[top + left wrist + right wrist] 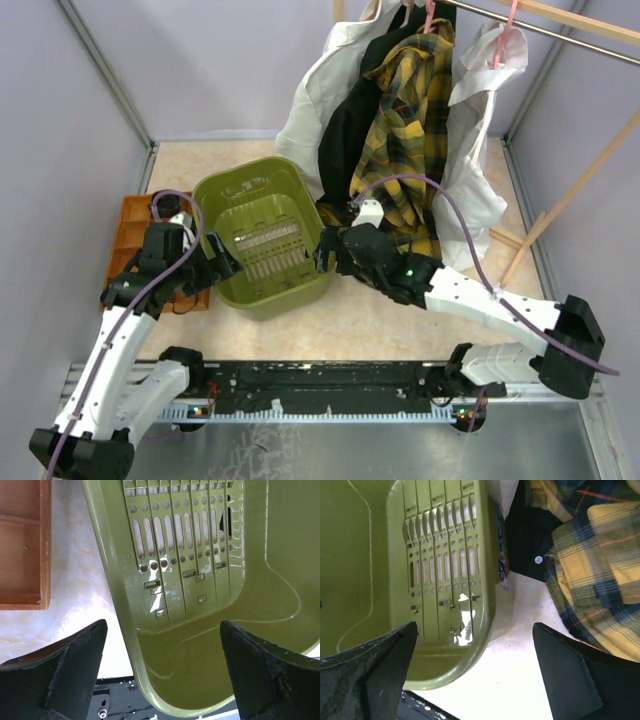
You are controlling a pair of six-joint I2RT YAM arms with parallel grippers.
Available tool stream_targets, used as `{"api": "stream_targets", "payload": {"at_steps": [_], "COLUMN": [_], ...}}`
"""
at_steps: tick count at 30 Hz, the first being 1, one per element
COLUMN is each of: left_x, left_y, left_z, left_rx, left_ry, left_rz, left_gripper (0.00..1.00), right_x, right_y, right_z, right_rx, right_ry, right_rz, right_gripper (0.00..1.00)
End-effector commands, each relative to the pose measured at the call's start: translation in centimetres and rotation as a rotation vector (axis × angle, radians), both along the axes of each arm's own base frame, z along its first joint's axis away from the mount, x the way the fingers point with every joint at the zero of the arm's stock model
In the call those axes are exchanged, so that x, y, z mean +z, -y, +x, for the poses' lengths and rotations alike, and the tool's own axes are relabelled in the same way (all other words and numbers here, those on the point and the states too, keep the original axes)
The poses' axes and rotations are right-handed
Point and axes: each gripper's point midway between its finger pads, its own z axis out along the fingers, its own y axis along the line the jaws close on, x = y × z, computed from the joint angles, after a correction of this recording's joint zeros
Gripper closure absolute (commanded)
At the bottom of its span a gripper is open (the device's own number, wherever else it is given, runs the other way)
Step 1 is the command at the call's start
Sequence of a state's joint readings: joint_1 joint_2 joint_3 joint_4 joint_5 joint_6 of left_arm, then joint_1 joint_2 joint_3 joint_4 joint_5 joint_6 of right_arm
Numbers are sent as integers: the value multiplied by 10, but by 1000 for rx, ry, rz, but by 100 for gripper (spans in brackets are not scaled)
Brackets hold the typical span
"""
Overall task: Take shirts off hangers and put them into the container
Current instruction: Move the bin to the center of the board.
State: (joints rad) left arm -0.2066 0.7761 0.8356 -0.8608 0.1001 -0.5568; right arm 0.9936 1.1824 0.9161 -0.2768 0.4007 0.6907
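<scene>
The olive-green container [262, 235] stands on the table, empty, its slotted bottom showing. My left gripper [215, 262] is open at its left wall, and the rim [117, 615] runs between the fingers. My right gripper [325, 250] is open at the right wall, the rim [487, 625] between its fingers too. Behind, the shirts hang bunched from a rail: a white one [300, 110], a black one [345, 140], a yellow-and-black plaid one [410, 130] and a cream one [480, 170]. Pink hangers [508, 30] hook over the rail. The plaid shirt [600, 570] and the black shirt [525, 540] hang just right of the container.
An orange compartment tray [130, 225] lies left of the container, beside my left arm. Long wooden poles [570, 195] lean at the right wall. A metal rail [545, 28] crosses the back right corner. Grey walls close in the table on three sides.
</scene>
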Motion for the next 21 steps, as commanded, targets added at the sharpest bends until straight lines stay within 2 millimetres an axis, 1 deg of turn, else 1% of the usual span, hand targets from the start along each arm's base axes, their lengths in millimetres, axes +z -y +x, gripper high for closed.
{"api": "stream_targets", "payload": {"at_steps": [1, 3, 5, 7, 9, 11, 12, 14, 15, 18, 21], "left_x": [1, 1, 3, 9, 14, 16, 17, 16, 16, 7, 3], "left_y": [7, 9, 13, 20, 23, 25, 24, 20, 14, -8, -18], "left_z": [6, 8, 13, 22, 32, 43, 48, 58, 63, 74, 81], "left_rx": [-12, -20, -34, -59, -71, -75, -77, -68, -47, 31, 51], "left_ry": [22, 24, 38, 68, 87, 97, 95, 84, 82, 38, 11], "left_rz": [-39, -43, -60, -81, -89, -79, -70, -32, 1, 109, 135], "left_gripper": [0, 0, 0, 0, 0, 0, 0, 0, 0, 0, 0], "right_x": [19, 20, 20, 22, 28, 29, 27, 18, 12, 6, 7], "right_y": [-35, -59, -78, -93, -106, -112, -111, -103, -97, -90, -85], "right_z": [2, -17, -41, -65, -90, -110, -114, -107, -106, -104, -86], "right_rx": [95, 272, 415, 504, 601, 666, 655, 573, 556, 563, 492], "right_ry": [-40, -67, -139, -176, -161, -163, -175, -200, -205, -192, -144], "right_rz": [129, 157, 190, 205, 213, 213, 205, 169, 137, 78, 19], "right_gripper": [1, 1, 1, 1, 1, 1, 1, 1, 1, 1, 1]}}
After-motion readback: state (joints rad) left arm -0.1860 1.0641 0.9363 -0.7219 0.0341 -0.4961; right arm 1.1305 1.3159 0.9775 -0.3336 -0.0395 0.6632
